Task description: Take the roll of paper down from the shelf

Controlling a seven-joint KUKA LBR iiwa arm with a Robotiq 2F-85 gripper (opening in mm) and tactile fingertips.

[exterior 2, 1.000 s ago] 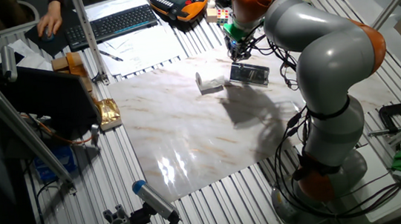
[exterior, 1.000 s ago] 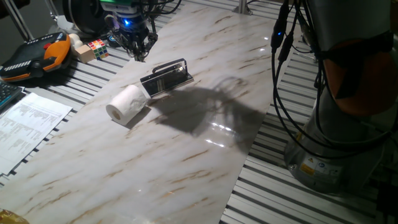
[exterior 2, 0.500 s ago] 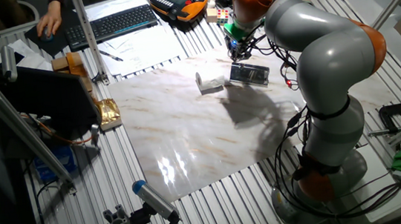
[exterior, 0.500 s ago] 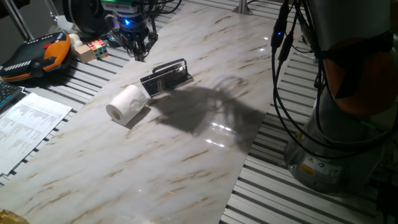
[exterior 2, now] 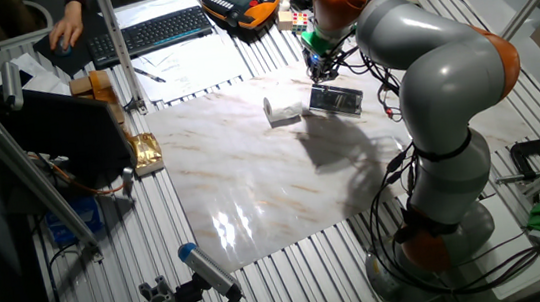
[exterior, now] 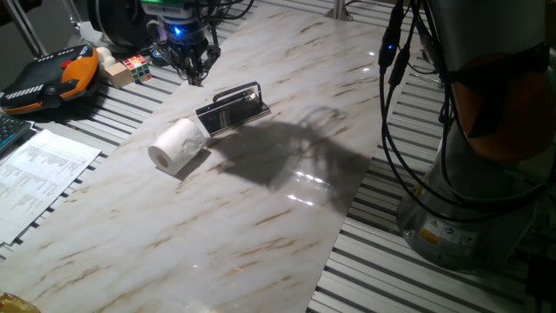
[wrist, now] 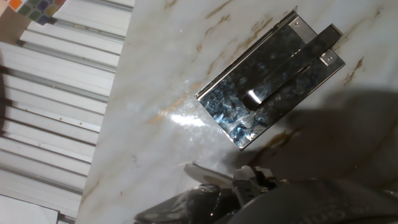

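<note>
The roll of paper point(exterior: 178, 145) is a small white roll lying on its side on the marble tabletop, touching the left end of the shelf point(exterior: 233, 108). The shelf is a low black rack with a silver wire rail, and nothing is on it. Both also show in the other fixed view, the roll point(exterior 2: 283, 110) left of the shelf point(exterior 2: 335, 100). The hand view looks down on the shelf point(wrist: 267, 87); the roll is out of that view. My gripper point(exterior: 195, 76) hangs high above the roll and the shelf's left end, apart from both. It holds nothing; it is fully shut.
A black-and-orange case point(exterior: 48, 78) and a colour cube point(exterior: 136, 65) lie on the slatted bench at the far left. Printed sheets point(exterior: 35, 174) lie at the left edge. The arm's base point(exterior: 469, 174) and hanging cables point(exterior: 391, 104) stand at the right.
</note>
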